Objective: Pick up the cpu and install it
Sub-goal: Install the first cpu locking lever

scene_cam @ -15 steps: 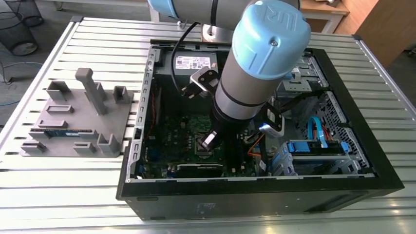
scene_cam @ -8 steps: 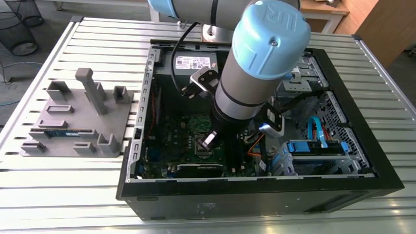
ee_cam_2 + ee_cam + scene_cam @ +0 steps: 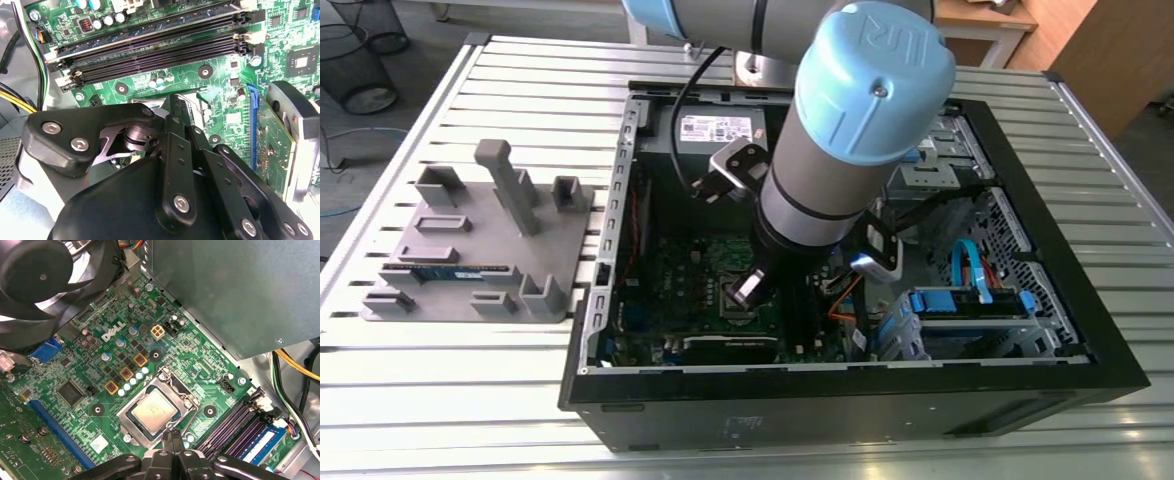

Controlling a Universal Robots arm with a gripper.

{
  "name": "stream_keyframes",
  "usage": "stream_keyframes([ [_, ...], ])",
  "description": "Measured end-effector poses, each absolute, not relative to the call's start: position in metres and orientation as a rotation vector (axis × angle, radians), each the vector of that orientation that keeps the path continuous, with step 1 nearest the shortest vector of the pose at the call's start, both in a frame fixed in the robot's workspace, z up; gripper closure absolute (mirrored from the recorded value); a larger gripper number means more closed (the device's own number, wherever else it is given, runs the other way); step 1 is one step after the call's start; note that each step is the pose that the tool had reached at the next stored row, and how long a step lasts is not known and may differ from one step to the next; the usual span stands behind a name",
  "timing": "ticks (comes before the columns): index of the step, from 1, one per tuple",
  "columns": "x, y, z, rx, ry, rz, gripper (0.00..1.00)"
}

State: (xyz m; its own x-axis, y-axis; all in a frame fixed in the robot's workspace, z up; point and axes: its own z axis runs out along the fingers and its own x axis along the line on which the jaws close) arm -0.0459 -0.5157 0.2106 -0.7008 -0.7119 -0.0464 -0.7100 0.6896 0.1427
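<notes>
In the first wrist view, down in the metal-framed socket of the green motherboard: the cpu, flat, square, dull silver top. Just beside its edge, the end effector, fingers pressed together, gripping nothing. In the second wrist view instead, empty memory slots. In the exterior view, open black computer case on a slatted metal tabletop. Toward the exterior view's left, grey fixture plate with a memory stick.

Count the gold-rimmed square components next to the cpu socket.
3 gold-rimmed squares in one diagonal row beside the socket holding the cpu: one nearest the yellow connector, one in the middle, one at the other end. None seems hidden.
</notes>
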Motion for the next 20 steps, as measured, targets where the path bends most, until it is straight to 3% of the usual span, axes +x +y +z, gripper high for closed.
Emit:
stream_keyframes([
  [20, -0.0481, -0.5137, 0.2080, 1.215, -2.884, -0.272, 0.89],
])
